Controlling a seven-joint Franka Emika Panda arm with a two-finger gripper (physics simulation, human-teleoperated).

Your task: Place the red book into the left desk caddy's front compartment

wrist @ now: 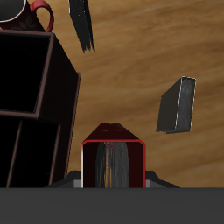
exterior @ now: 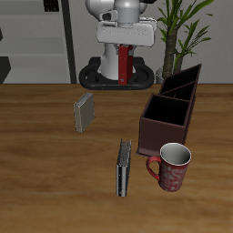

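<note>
We see the hand (exterior: 125,56) raised well above the counter (exterior: 45,136) near the robot's base, clenched on the red book (exterior: 124,64), which hangs upright below it. In the wrist view the red book (wrist: 113,164) shows end-on between the fingers: a thin dark-red cover wrapped around dark grey page edges. We cannot read any title or label on it.

The left desk caddy (exterior: 167,116) stands on the counter, apart from the held book and nearer the table's front edge. It is a dark reddish-brown wooden box with black-lined, open-topped compartments and taller slanted dividers toward its back. In the wrist view the caddy (wrist: 61,96) shows its square openings and dark interior; the book is not over any of them.

A red mug (exterior: 171,167) with a pale interior stands just beside the caddy's front end. A dark book (exterior: 123,167) with a blue-grey spine stands on the counter near the mug. A grey book (exterior: 84,113) sits farther back, well apart from the caddy. No writing is legible on either.

The counter has a brown wood-grain surface. A potted plant (exterior: 182,27) stands behind the caddy.
</note>
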